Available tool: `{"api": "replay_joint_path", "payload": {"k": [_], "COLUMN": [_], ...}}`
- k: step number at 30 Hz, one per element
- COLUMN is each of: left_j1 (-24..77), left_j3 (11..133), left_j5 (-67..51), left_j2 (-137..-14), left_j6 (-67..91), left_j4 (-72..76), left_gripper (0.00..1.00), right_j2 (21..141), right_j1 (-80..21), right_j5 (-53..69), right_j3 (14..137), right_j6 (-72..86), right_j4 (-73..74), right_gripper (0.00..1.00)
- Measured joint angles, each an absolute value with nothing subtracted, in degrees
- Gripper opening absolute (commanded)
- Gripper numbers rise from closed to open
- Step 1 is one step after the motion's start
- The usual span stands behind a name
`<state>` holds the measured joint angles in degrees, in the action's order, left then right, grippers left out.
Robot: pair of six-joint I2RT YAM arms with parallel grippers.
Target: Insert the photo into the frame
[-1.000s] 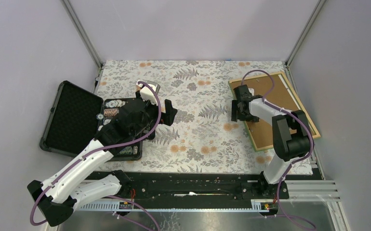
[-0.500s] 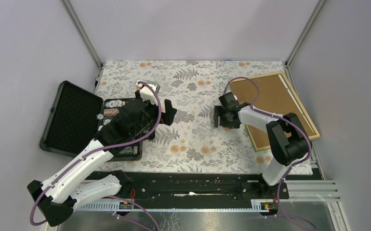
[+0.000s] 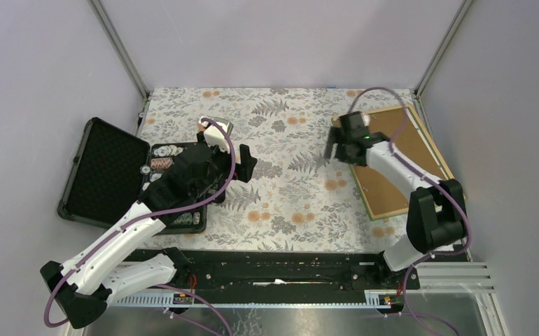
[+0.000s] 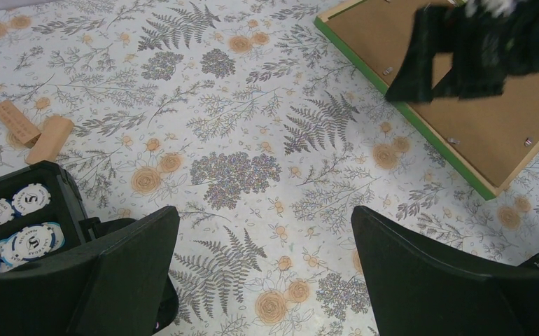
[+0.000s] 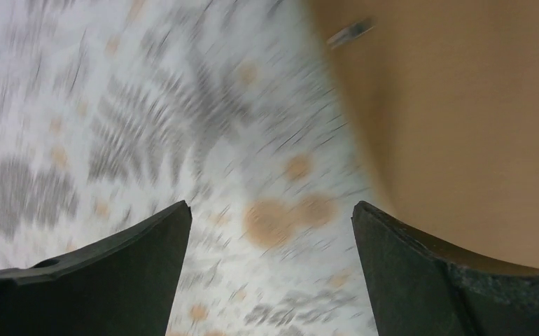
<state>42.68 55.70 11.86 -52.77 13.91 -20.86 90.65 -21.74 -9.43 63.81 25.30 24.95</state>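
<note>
The frame point(image 3: 400, 157) lies face down at the right of the table, its brown backing board up and light wood edges around it. Its green front edge shows in the left wrist view point(image 4: 421, 133). The photo is out of view. My right gripper point(image 3: 335, 148) hovers open over the cloth just left of the frame's far left corner, holding nothing. Its own view is blurred; the gripper point(image 5: 272, 210) has cloth between its fingers and the backing board point(image 5: 463, 105) at the right. My left gripper point(image 3: 247, 164) point(image 4: 265, 217) stands open and empty over the cloth's middle.
A black case point(image 3: 106, 175) lies open at the left, with poker chips point(image 4: 15, 224) in its tray. Two small wooden blocks point(image 4: 29, 129) rest on the floral cloth point(image 3: 288, 203) beyond it. Metal posts and walls bound the table's back and sides.
The right gripper slid left off the frame onto the cloth, then swung back toward the frame's far left corner. The left arm has not moved.
</note>
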Motion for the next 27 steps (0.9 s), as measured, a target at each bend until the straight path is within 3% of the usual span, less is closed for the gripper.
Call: {"api": "replay_joint_path", "payload": {"k": [7, 14, 18, 23, 27], "left_j1": [42.68, 42.68, 42.68, 42.68, 42.68], "left_j3": [55.7, 55.66, 55.66, 55.64, 55.64], "left_j5": [11.86, 11.86, 11.86, 11.42, 10.94], "left_j2": [-52.86, -53.65, -53.76, -54.26, -54.76], "left_j6": [13.91, 13.89, 13.89, 13.91, 13.93], "left_j4": [-20.86, -20.86, -20.86, -20.86, -20.86], "left_gripper": [0.99, 0.99, 0.99, 0.99, 0.99], "right_j2": [90.52, 94.43, 89.84, 75.11, 67.59], "right_j1": [-5.85, -2.9, 3.73, 20.18, 26.63], "right_j5": [-15.64, -19.05, -19.44, -19.22, -20.36], "right_j3": [67.83, 71.92, 64.18, 47.51, 41.67], "right_j6": [22.61, 22.94, 28.53, 37.89, 41.91], "right_j4": [24.08, 22.98, 21.19, 17.17, 14.76], "right_gripper": [0.94, 0.96, 0.94, 0.89, 0.81]}}
